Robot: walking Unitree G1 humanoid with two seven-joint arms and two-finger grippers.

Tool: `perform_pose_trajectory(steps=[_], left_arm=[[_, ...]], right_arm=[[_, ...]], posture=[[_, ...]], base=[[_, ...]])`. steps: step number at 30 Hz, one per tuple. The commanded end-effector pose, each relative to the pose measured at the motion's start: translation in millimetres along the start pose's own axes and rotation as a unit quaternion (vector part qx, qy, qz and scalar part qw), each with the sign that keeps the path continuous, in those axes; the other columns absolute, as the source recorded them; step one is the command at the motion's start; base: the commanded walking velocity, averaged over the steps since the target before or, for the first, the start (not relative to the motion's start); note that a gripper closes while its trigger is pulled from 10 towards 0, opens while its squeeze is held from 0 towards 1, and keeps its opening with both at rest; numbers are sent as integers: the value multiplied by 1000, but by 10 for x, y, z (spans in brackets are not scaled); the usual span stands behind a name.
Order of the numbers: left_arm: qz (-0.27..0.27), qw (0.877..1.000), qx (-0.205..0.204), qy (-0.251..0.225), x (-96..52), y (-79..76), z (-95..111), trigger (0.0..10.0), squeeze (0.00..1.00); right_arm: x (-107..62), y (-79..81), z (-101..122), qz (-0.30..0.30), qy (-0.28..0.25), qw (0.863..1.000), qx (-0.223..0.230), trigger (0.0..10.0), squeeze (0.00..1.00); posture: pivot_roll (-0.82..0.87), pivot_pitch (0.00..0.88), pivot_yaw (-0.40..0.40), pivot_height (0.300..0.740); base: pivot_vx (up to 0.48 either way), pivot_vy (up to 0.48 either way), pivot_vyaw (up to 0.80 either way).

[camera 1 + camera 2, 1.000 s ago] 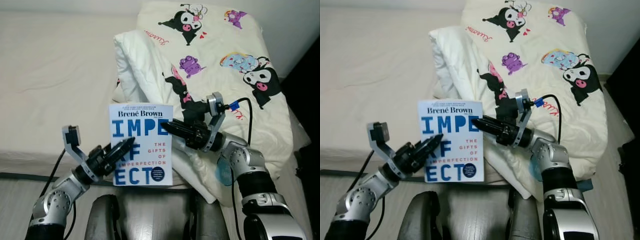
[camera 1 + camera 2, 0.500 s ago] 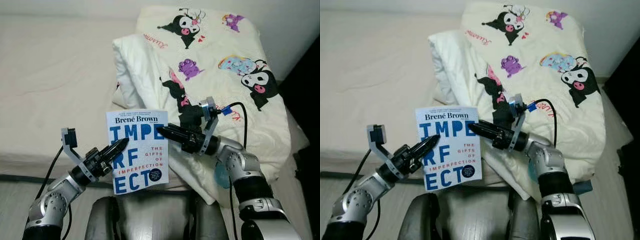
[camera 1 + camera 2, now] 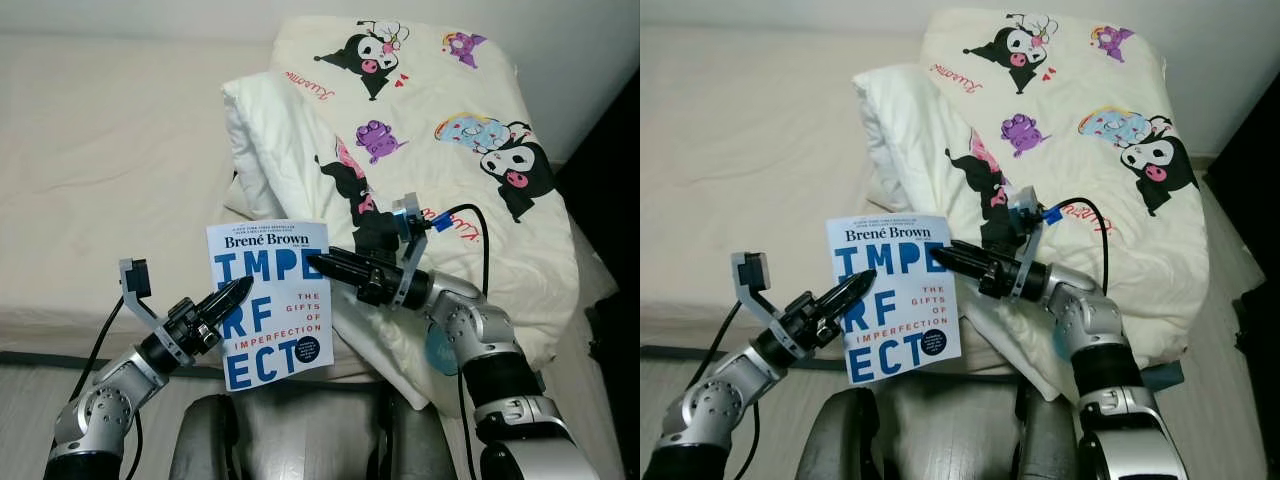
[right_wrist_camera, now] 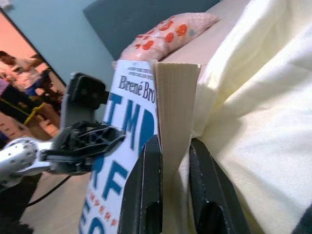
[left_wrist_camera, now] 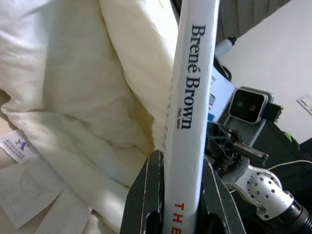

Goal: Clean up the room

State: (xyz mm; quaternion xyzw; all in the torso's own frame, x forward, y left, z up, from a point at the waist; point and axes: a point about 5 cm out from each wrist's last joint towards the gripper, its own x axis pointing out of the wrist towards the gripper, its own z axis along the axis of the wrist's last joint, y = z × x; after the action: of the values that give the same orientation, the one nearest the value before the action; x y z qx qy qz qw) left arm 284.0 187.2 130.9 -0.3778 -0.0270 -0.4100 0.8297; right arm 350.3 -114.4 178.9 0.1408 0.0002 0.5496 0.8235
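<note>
Both pincers clamp the book (image 3: pixel 272 303): left pincer (image 3: pixel 238 296) on its spine, right pincer (image 3: pixel 318 263) on the page edge. Uneven release could drop it off the bed (image 3: pixel 90 180).

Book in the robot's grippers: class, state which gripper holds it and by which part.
Both hold the book. The left gripper clamps its spine edge; the right gripper clamps the opposite page edge, near the top.
</note>
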Motion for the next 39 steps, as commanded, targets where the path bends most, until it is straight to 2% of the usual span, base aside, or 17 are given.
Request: perform_pose_trajectory(steps=[1, 5, 9, 10, 18, 20, 21, 23, 24, 25, 26, 27, 29, 31, 33, 34, 39], left_arm=[[4, 998, 4, -57, -115, -1, 154, 0, 0], [9, 998, 0, -66, -160, 10, 178, 0, 0], [12, 997, -2, -71, -184, 14, 194, 0, 0], [17, 997, -5, -75, -218, 30, 203, 0, 0], [21, 997, -8, -80, -241, 35, 205, 0, 0], [114, 986, 31, -120, -373, 180, 309, 0, 0], [114, 986, 31, -120, -373, 180, 309, 0, 0], [250, 951, 86, -161, -598, 366, 466, 0, 0], [250, 951, 86, -161, -598, 366, 466, 0, 0], [276, 941, 97, -168, -647, 397, 499, 0, 0], [377, 896, 150, -181, -946, 460, 655, 0, 0], [377, 896, 150, -181, -946, 460, 655, 0, 0], [436, 861, 186, -185, -1178, 453, 760, 0, 0], [445, 855, 195, -183, -1241, 430, 776, 0, 0], [446, 856, 192, -178, -1284, 414, 750, 0, 0], [444, 860, 185, -169, -1320, 386, 681, 0, 0], [434, 868, 179, -158, -1294, 355, 598, 0, 0]], right_arm=[[-150, -151, 13, -80, -30, 996, 10, 10000, 1000], [-235, -269, 121, -148, -75, 986, 9, 10000, 1000], [-270, -300, 144, -168, -87, 982, 10, 10000, 1000], [-331, -363, 151, -210, -97, 973, 7, 10000, 1000], [-360, -417, 151, -240, -110, 965, 7, 10000, 1000], [-421, -501, 176, -289, -99, 952, -12, 10000, 1000], [-421, -501, 176, -289, -99, 952, -12, 10000, 1000], [-410, -568, 235, -320, -95, 942, -20, 10000, 1000], [-410, -568, 235, -320, -95, 942, -20, 10000, 1000], [-398, -578, 249, -324, -95, 941, -20, 10000, 1000], [-303, -598, 314, -329, -80, 941, -30, 10000, 0], [-303, -598, 314, -329, -80, 941, -30, 10000, 0], [-209, -605, 378, -333, -63, 940, -47, 10000, 0], [-172, -606, 403, -337, -55, 938, -57, 10000, 0], [-128, -601, 425, -338, -49, 938, -65, 10000, 0], [-31, -579, 459, -331, -44, 940, -74, 10000, 0], [87, -543, 483, -318, -38, 944, -83, 10000, 0]], posture=[[1, 215, 0, 561], [3, 216, 0, 561], [2, 216, -1, 561], [2, 216, -3, 561], [3, 216, -4, 561], [13, 237, 11, 561], [13, 237, 11, 561], [19, 248, 16, 561], [19, 248, 16, 561], [19, 248, 16, 561], [66, 283, 3, 561], [66, 283, 3, 561], [80, 298, 2, 561], [80, 298, 2, 561], [93, 324, 6, 561], [98, 336, 10, 561], [103, 352, 12, 561]], base=[[0, 0, 0], [0, 0, 0], [0, 0, 0], [0, 0, 0], [0, 0, 0], [0, 0, 0], [0, 0, 0], [0, 0, 0], [0, 0, 0], [0, 0, 0], [0, 0, 0], [0, 0, 0], [0, 0, 0], [0, 0, 0], [0, 0, 0], [0, 0, 0], [0, 0, 0]])
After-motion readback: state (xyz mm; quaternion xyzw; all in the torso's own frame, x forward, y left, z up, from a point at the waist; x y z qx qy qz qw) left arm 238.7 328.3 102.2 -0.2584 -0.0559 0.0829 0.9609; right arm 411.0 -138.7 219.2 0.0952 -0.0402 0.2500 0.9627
